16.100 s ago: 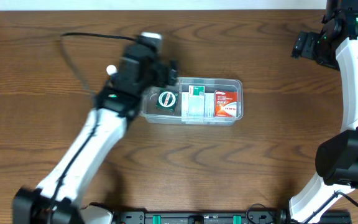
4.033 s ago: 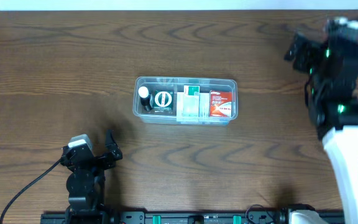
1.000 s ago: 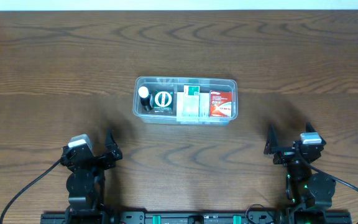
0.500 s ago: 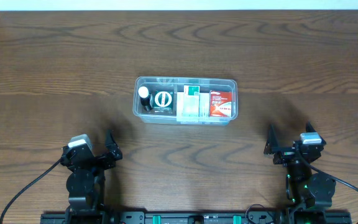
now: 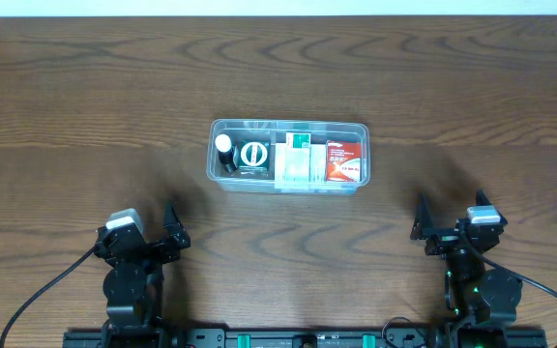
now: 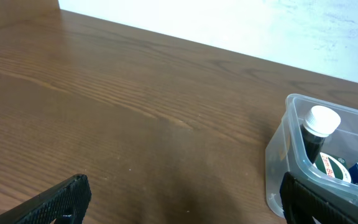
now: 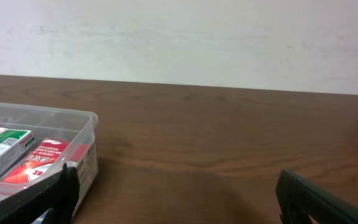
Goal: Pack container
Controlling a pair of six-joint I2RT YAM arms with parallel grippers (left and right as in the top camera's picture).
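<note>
The overhead camera looked straight down from high above the bench (image 5: 85,77), with the far edge along the top of its frame. The left wrist camera sat low by the near-left corner and faced the far edge between the spread fingers of the left gripper (image 6: 184,186). The right wrist camera mirrored it by the near-right corner, behind the right gripper (image 7: 176,177). All three shared the container (image 5: 288,124): the left wrist camera saw its left end, the right wrist camera its right end.

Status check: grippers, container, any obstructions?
Left gripper open, empty. Right gripper open, empty. Container holds bottle, tin, green box, red box. Nothing blocking.
</note>
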